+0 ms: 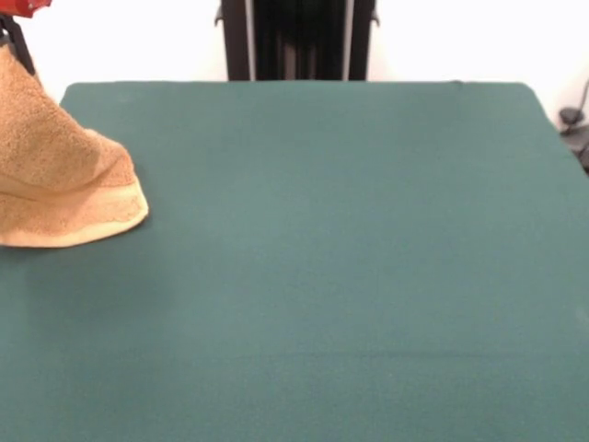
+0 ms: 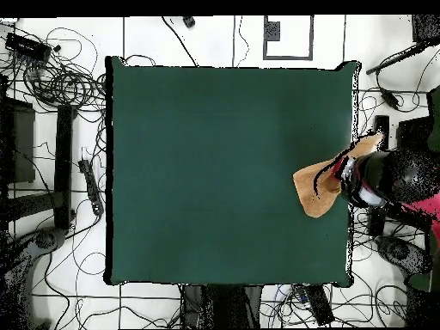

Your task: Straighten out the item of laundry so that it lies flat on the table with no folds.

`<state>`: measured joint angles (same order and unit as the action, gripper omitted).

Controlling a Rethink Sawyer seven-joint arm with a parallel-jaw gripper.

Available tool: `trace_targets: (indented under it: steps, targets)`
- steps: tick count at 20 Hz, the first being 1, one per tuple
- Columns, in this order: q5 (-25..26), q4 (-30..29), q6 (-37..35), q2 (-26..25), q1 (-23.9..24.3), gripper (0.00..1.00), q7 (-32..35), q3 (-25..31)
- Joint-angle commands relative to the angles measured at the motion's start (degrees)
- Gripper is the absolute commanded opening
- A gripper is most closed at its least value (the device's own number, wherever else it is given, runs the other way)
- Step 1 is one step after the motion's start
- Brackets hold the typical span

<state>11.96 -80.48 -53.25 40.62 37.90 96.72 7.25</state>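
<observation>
Golden-tan terry towel (image 1: 60,189) hangs bunched from the gripper (image 1: 14,41) at the left edge of the front view, its lower hem resting on the dark green surface (image 1: 322,258). From overhead, the towel (image 2: 316,187) drapes at the surface's (image 2: 215,172) right edge beneath the arm (image 2: 391,176); the fingers, largely hidden, appear clamped on the cloth.

The counter (image 1: 350,276) is one plain dark green all over, with no pattern. At its edge, the towel (image 1: 55,175) is golden tan with a looped, nubbly texture; a paler, creamier band runs along its lower hem where it meets the green. Above the towel, the arm (image 2: 395,176) shows red and black, with a bit of white. Around the counter the floor (image 2: 155,39) is white, crossed by thin dark lines and black cables.
</observation>
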Motion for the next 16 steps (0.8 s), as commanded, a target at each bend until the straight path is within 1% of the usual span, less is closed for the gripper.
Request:
trace_targets:
  steps: [1, 3, 5, 8, 10, 14, 16]
  targets:
    - [-0.4, -7.0, 2.9, -3.0, -3.2, 0.0, 6.6, 1.1]
    - [-0.8, -8.1, 3.7, -2.2, -3.6, 0.0, 7.3, 1.0]
    - [-0.1, -8.0, 3.7, -1.4, -6.3, 0.0, 10.5, -0.5]
    - [-2.0, -9.7, 6.6, -0.8, -9.1, 0.0, 15.6, -1.5]
    - [-2.7, -10.5, 7.9, -0.8, -10.9, 0.0, 17.7, -2.4]
    - [-4.1, -14.4, 12.0, -0.2, -12.8, 0.0, 18.1, -3.2]
    - [-4.3, -16.3, 13.6, 0.0, -14.4, 0.0, 18.3, -4.3]
